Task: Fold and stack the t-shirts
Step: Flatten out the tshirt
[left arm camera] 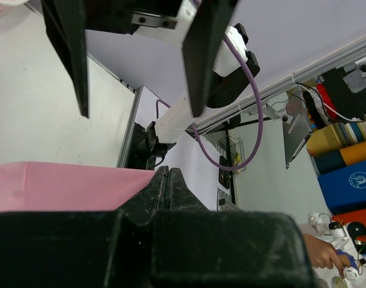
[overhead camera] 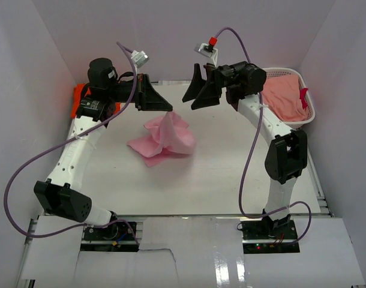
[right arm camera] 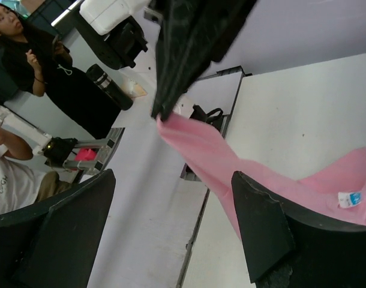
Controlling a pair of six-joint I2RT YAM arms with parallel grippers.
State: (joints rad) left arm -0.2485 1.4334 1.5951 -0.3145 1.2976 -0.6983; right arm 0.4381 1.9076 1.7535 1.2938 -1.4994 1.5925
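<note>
Pink t-shirt (overhead camera: 165,138) in a slanting peak, tip up in tight left jaws; right jaws wide apart.

I can't read any words here. A small white and blue tag (right arm camera: 349,198) on the pink shirt (right arm camera: 207,150) is too tiny. The far blue bin (left arm camera: 351,186) has a blurry white mark

Two white-shelled arms, left arm (overhead camera: 75,153) and right arm (overhead camera: 270,123), bulky black joint housings, black wedge-shaped fingers on the left gripper (overhead camera: 169,109) and right gripper (overhead camera: 189,103), thin purple cables (overhead camera: 231,28) looping along each, dark bases (overhead camera: 267,231) with exposed wiring
</note>
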